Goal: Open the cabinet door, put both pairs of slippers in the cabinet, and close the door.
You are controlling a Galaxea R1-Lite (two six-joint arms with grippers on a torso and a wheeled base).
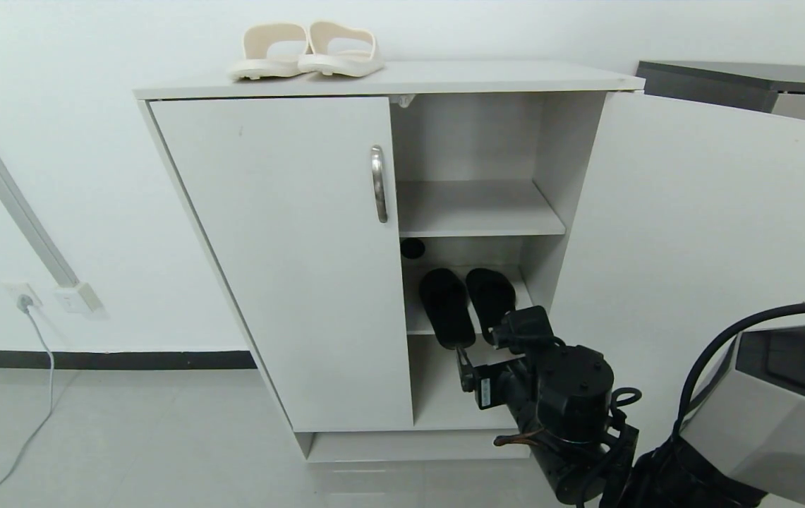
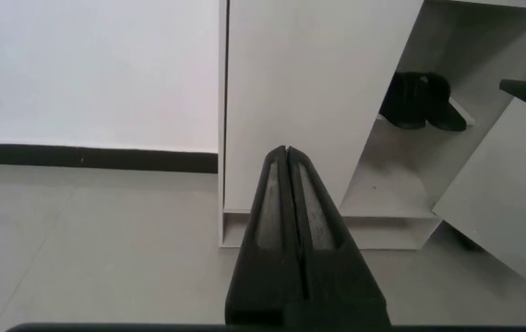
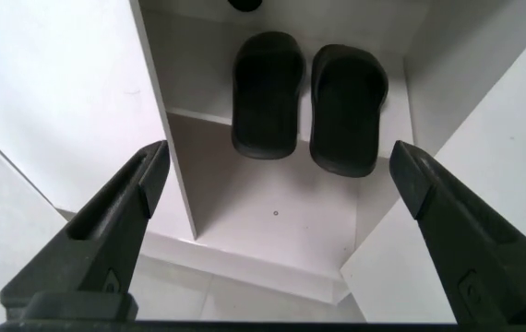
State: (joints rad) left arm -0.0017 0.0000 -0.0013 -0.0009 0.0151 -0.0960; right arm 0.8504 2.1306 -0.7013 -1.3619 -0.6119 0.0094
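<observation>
Slippers in cream are sitting atop the cabinet, probably light and squashy, best pinched across both straps. Black slippers are lying on its lower shelf; right hand is gaping wide nearby, left hand is sitting closed.

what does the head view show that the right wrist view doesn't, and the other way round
Head view's own: the cream slippers on the cabinet top, the handle on the shut left door, the upper shelf and a wall socket.
Right wrist view's own: a close look between the right gripper and its fingers, spread wide apart.
Shared: the black slippers side by side on the lower shelf, and the open right door.
</observation>
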